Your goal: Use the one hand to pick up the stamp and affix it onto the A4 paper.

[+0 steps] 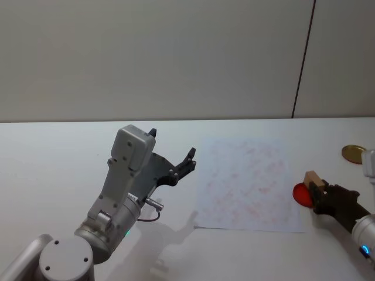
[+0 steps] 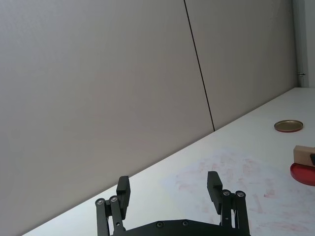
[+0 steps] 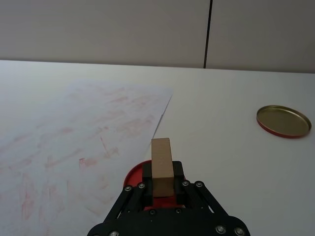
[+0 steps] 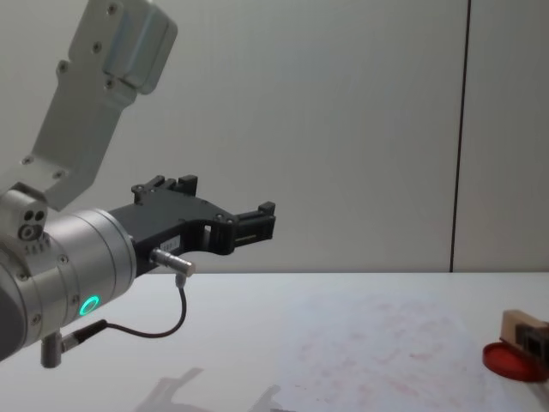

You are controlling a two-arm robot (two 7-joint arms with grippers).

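The right gripper (image 1: 318, 190) reaches in from the right side of the white table (image 1: 58, 158), low over the surface. Its two black fingers are closed narrowly on the stamp (image 1: 312, 178), a light-tan wooden block clamped between them, with one end sticking out past the fingertips. In the right wrist view the block lies lengthwise between the fingers.

The stamp is over the red ink pad (image 1: 301, 195), a flat round disc lying at the right edge of the A4 paper (image 1: 246, 184), towards the sheet's near corner. Whether the block's underside touches the pad cannot be told, because the fingers hide that spot.

The paper lies flat in the middle of the table, covered with faint reddish smudges, and the stamp is beside it, not above it.

A round gold lid (image 1: 354, 153) lies on the table farther away and to the right, well apart from the pad and the paper.

The left gripper (image 1: 173, 143) is raised above the table to the left of the paper. Its fingers are spread wide with nothing between them, and they point towards the far wall.
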